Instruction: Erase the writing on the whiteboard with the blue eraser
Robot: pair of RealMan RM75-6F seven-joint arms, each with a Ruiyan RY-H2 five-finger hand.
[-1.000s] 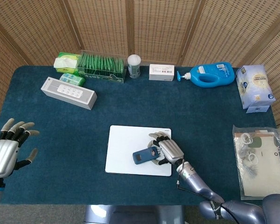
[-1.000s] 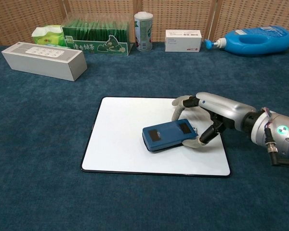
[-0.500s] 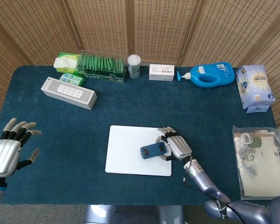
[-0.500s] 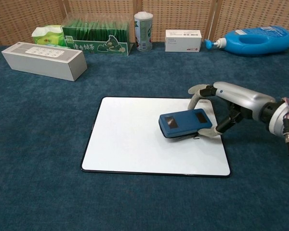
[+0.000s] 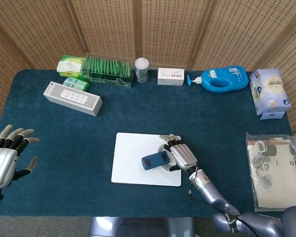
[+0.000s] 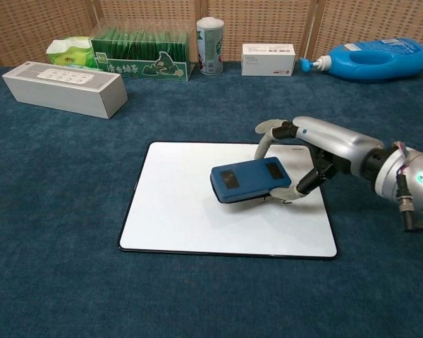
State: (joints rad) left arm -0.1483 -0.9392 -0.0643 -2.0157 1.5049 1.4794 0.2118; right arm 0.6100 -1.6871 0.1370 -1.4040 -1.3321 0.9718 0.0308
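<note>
The blue eraser is held flat-side down just above the right half of the whiteboard, its long axis running roughly left to right across the board, the far end tipped slightly up toward the right hand. It is a rounded rectangular block of matte blue plastic with two dark inset panels on its top face. The right hand grips it at its right end, thumb below and fingers arched over the upper edge; a small dark mark shows on the board just under the eraser's right end.

The whiteboard is a smooth, glossy white rectangle with rounded corners and a thin dark rim, lying on the table, which is covered in a dark teal, carpet-like cloth. In the head view the left hand hovers at the table's left edge, holding nothing, fingers spread wide.

Against half a second ago, the eraser and right hand have moved leftward above the board, away from its right edge and nearer the centre. The left hand has barely moved in the head view.

Along the far edge stand a white power-strip box, a green box, a white-capped jar and a blue bottle on its side.
</note>
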